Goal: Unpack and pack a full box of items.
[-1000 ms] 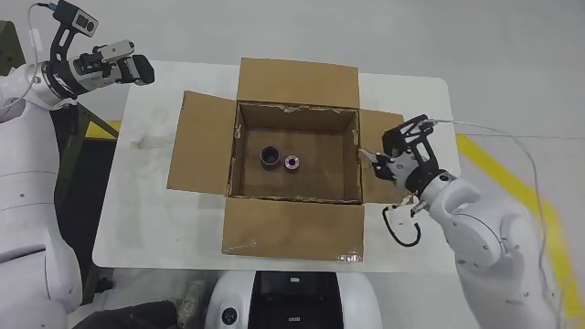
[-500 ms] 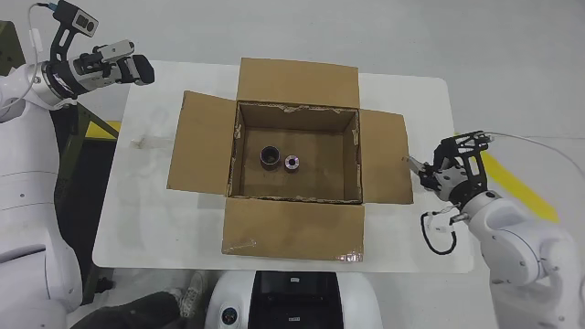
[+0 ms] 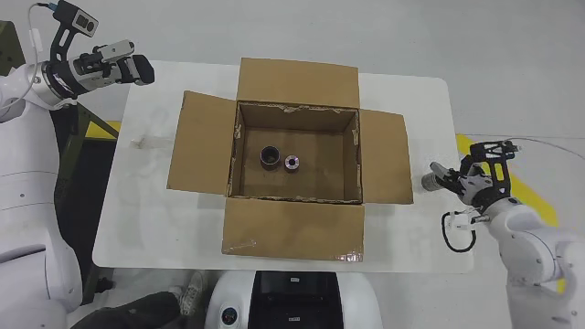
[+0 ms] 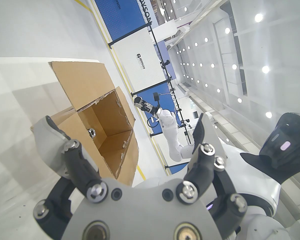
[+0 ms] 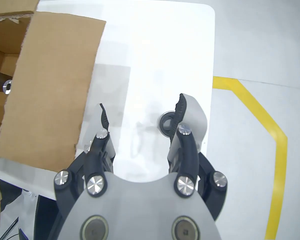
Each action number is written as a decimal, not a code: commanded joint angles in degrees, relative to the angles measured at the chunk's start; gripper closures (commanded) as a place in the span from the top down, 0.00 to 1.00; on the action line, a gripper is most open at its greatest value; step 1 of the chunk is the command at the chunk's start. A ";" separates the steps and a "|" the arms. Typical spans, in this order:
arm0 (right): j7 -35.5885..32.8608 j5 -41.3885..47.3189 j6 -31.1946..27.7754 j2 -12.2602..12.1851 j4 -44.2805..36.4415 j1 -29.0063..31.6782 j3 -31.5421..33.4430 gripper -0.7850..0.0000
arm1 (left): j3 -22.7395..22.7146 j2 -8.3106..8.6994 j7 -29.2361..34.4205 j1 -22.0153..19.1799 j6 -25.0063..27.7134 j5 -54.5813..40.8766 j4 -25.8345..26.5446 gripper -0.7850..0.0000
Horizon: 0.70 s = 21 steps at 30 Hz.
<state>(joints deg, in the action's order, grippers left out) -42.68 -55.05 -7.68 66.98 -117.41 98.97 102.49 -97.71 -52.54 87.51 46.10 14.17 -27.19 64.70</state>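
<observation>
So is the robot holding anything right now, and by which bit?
Nothing. The left gripper and the right gripper are both open and empty. A grey cylinder sits beside one right finger, not pinched.

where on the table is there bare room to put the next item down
The widest bare patch is the table strip between its left edge and the left flap. Also free: the far right corner beyond the right flap. Crowded by the right edge, where the open right tool is beside a grey cylinder.
</observation>
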 commanded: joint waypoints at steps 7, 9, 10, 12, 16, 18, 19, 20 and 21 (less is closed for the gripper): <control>1.25 -0.27 0.66 -0.13 4.37 0.70 0.85 0.75 | 0.00 0.00 0.00 0.00 0.00 0.00 0.00 1.00; 1.49 -0.59 0.64 -0.17 5.32 0.74 0.74 0.75 | 0.00 0.00 0.00 0.00 0.00 0.00 0.00 1.00; 1.58 -0.84 0.81 -0.18 5.94 0.76 0.69 0.76 | 0.00 0.00 0.00 0.00 0.00 0.00 0.00 1.00; 1.71 -1.11 1.13 -0.20 7.14 0.61 0.39 0.77 | 0.00 0.00 0.00 0.00 0.00 0.00 0.00 1.00; 2.33 -0.77 1.33 -0.21 9.58 0.07 -0.11 0.84 | 0.00 0.00 0.00 0.00 0.00 0.00 0.00 1.00; 2.56 -0.87 1.37 -0.22 10.51 -0.27 -0.50 0.89 | 0.00 0.00 0.00 0.00 0.00 0.00 0.00 1.00; 2.73 -0.84 1.24 -0.22 10.88 -0.45 -0.72 0.92 | 0.00 0.00 0.00 0.00 0.00 0.00 0.00 1.00; 2.85 -0.86 1.20 -0.23 11.25 -0.61 -0.90 0.94 | 0.00 0.00 0.00 0.00 0.00 0.00 0.00 1.00; 2.99 -0.82 1.32 -0.23 11.59 -0.77 -1.09 0.96 | 0.00 0.00 0.00 0.00 0.00 0.00 0.00 1.00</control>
<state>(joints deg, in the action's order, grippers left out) -39.81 -55.89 -6.43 66.75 -106.15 98.36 101.57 -97.71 -52.54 87.51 46.10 14.17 -27.19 64.70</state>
